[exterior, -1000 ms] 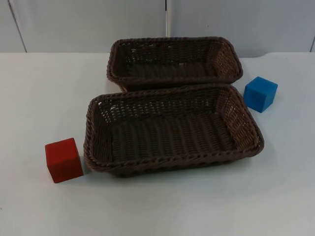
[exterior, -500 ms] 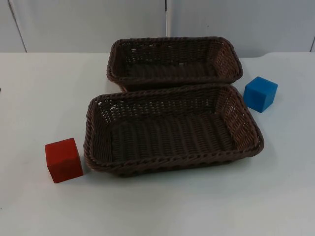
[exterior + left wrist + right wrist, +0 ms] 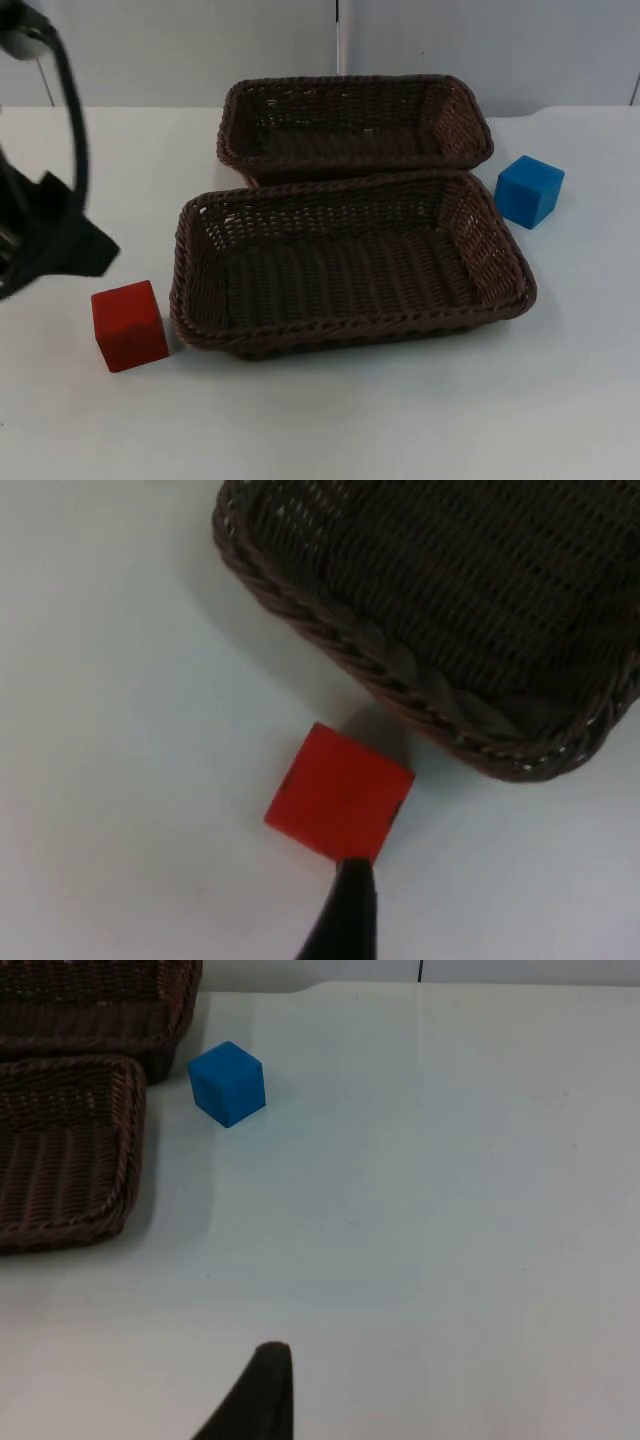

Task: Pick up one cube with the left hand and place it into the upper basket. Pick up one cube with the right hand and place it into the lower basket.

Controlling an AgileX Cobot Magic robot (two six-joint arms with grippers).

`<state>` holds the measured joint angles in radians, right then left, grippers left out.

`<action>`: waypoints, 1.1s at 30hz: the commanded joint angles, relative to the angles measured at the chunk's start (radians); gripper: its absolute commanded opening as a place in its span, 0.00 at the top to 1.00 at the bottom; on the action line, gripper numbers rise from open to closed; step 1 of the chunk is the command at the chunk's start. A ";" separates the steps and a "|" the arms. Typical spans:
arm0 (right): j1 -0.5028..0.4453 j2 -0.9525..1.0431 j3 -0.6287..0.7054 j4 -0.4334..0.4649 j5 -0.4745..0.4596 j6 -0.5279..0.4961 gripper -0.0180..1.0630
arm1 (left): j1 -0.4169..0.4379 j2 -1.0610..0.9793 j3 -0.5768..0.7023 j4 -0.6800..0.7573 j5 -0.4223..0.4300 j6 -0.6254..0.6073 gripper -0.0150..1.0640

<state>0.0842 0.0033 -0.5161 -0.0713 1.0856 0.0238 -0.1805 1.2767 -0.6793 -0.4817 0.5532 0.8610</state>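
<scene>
Left gripper [image 3: 45, 250] has entered above the red cube [image 3: 129, 325] beside lower basket [image 3: 200, 330]; finger spread unclear

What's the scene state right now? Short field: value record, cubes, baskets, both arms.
red cube: on the table, beside the lower basket's left end, not grasped
blue cube: on the table, right of the baskets, not grasped
upper basket: holds no cube
lower basket: holds no cube
left gripper: above the table close to the red cube, fingertips still well above it
right gripper: over bare table, well apart from the blue cube
task: no cube placed yet
</scene>
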 commanded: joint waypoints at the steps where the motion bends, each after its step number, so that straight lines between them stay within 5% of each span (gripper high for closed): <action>1: -0.006 -0.003 0.000 0.004 -0.007 -0.011 0.01 | -0.033 0.034 -0.007 0.019 -0.063 0.005 0.29; 33: -0.006 -0.003 0.000 0.004 -0.007 -0.011 0.01 | -0.057 0.461 -0.007 0.140 -0.444 0.102 0.29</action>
<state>0.0842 0.0033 -0.5161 -0.0713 1.0856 0.0218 -0.2312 1.7291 -0.6812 -0.3587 0.1373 0.9605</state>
